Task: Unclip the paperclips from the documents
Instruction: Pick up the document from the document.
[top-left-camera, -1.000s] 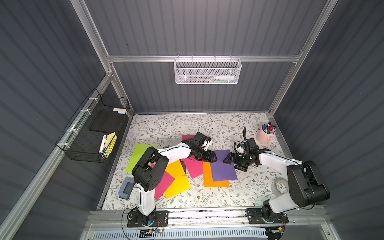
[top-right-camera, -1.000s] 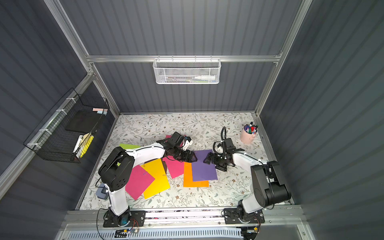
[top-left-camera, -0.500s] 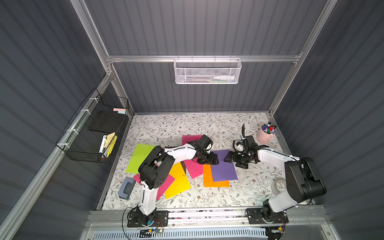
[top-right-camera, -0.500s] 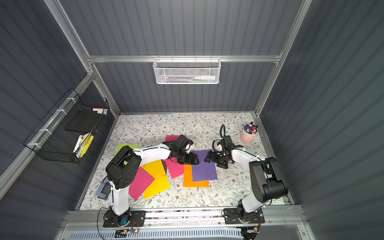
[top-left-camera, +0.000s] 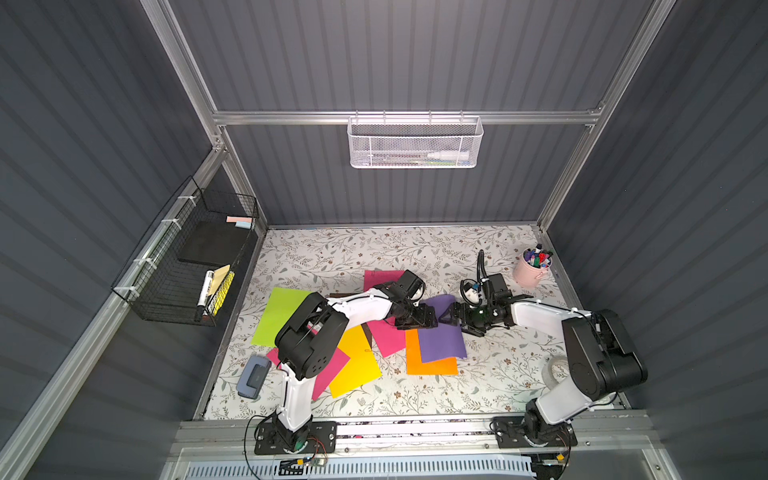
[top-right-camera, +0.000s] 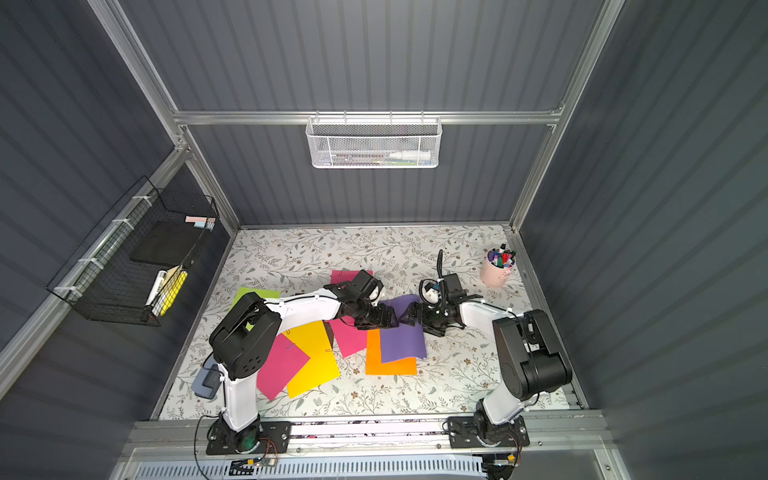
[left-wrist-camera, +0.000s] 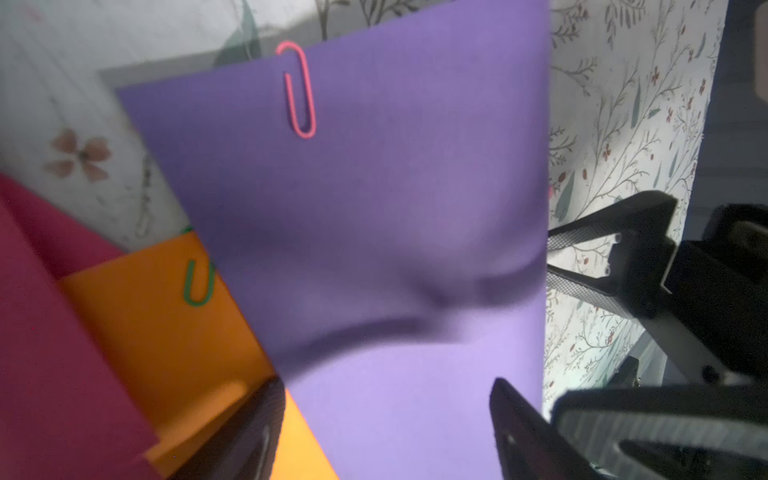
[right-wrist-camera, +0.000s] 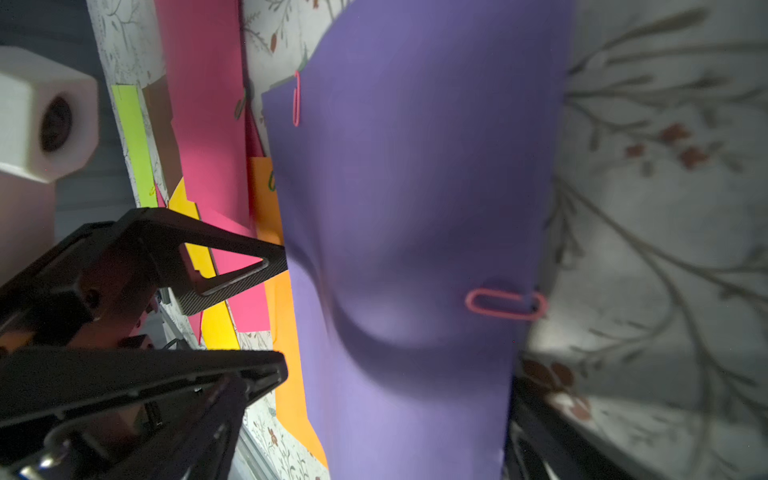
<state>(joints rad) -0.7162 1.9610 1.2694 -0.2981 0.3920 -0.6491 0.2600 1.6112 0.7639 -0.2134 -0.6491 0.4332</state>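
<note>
Both pincers stand apart, clamped on nothing. The left pincer (left-wrist-camera: 386, 384) straddles the buckled purple sheet (left-wrist-camera: 395, 208) and the right pincer (top-left-camera: 446, 318) faces it. A pink paperclip (right-wrist-camera: 505, 304) sits just ahead of the right pincer, crosswise on the sheet's edge. I judge the right arm nearer. Bare floral worktop (right-wrist-camera: 665, 249) beyond leaves pulling room.

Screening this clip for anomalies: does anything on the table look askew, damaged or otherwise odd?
Yes. The purple sheet is buckled into a raised hump rather than lying flat on the orange sheet. This is where the left gripper and right gripper, both open, meet over it. A pink paperclip and a second pink paperclip are clipped to it.
</note>
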